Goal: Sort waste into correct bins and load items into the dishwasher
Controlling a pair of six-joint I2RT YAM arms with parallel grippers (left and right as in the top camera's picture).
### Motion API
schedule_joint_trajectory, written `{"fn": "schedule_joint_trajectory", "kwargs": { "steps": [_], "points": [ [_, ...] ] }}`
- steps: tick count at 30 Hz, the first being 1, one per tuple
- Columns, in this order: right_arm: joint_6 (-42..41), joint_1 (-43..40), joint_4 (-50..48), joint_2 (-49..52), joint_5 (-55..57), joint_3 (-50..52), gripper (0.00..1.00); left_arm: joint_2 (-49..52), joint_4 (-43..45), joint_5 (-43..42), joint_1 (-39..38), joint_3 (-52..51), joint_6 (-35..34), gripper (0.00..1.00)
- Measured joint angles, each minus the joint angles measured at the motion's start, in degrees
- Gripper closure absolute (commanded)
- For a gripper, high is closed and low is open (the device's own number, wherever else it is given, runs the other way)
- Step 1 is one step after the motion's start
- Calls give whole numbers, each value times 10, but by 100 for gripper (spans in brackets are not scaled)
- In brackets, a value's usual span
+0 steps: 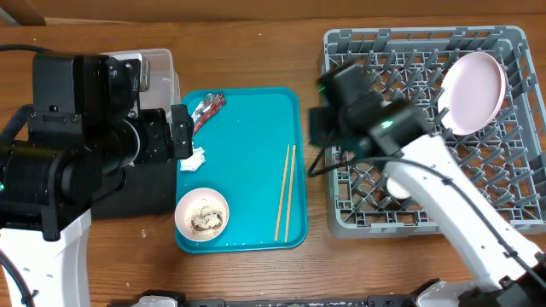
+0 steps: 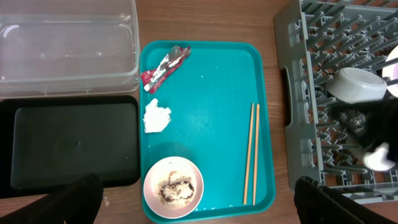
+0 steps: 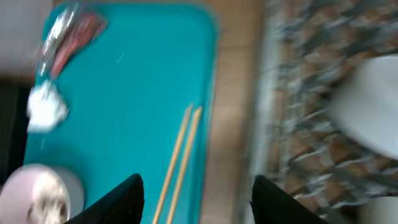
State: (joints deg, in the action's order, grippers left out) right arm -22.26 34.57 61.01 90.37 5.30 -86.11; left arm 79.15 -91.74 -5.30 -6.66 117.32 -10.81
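Observation:
On the teal tray (image 1: 247,162) lie the red-and-silver wrapper (image 1: 206,107), the white napkin (image 1: 193,159), the wooden chopsticks (image 1: 285,192) and the small pinkish bowl (image 1: 202,214) with rice and brown scraps. The pink plate (image 1: 473,92) stands in the grey dish rack (image 1: 512,43); a grey bowl (image 2: 357,84) and a white cup (image 2: 377,159) sit there too. The clear tub (image 2: 68,46) and black tray (image 2: 68,146) lie left of the teal tray. My left gripper (image 2: 199,205) is open and empty above the tray's left edge. My right gripper (image 3: 198,199) is open and empty over the tray's right edge.
Bare wooden table (image 1: 256,43) runs behind the teal tray and in the narrow gap (image 1: 314,196) between tray and rack. My right arm (image 1: 444,188) lies across the rack's front left part. The right wrist view is blurred.

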Motion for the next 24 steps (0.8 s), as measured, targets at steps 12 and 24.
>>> {"fn": "schedule_joint_trajectory", "kwargs": {
  "steps": [12, 24],
  "points": [
    [32, 36, -8, 90, -54, 90, 43, 0, 0, 0, 0, 0, 0, 0],
    [-108, 37, -108, 110, -151, 91, 41, 0, 0, 0, 0, 0, 0, 0]
  ]
}}
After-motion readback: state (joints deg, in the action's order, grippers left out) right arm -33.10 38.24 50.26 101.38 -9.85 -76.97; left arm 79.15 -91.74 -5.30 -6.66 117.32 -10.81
